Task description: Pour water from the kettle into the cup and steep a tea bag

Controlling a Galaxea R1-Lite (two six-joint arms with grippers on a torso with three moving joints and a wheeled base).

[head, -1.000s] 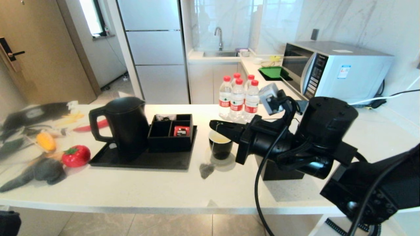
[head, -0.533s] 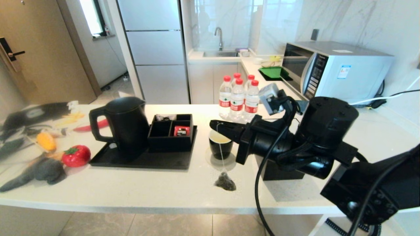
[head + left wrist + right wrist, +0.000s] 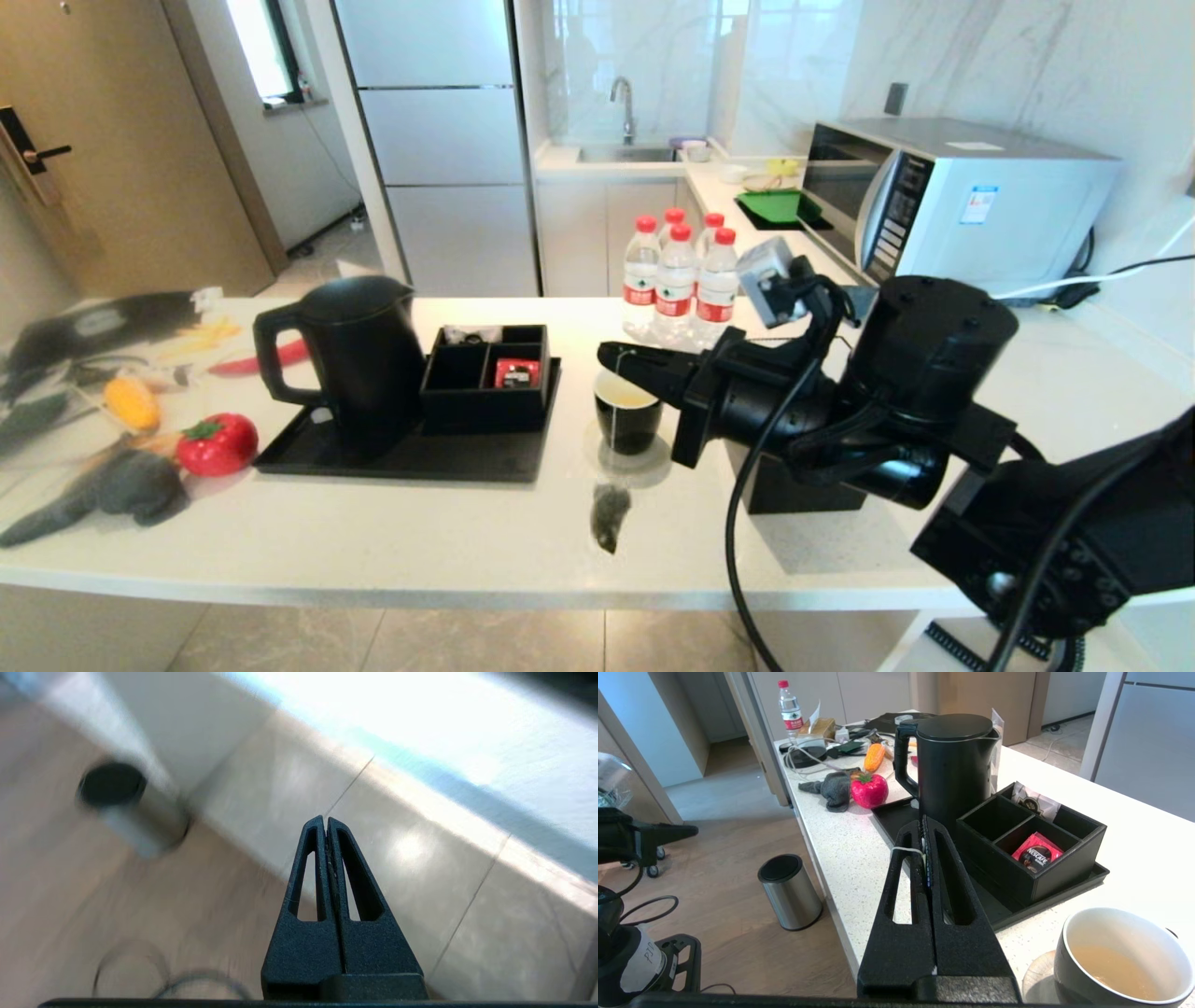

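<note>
The right gripper is clamped on the string of the tea bag, which dangles well below its fingertips, in front of the cup. The cup, holding pale yellowish water, sits just under the tips; the kettle stands beyond them. The left gripper is clenched on nothing, pointing at the floor
</note>
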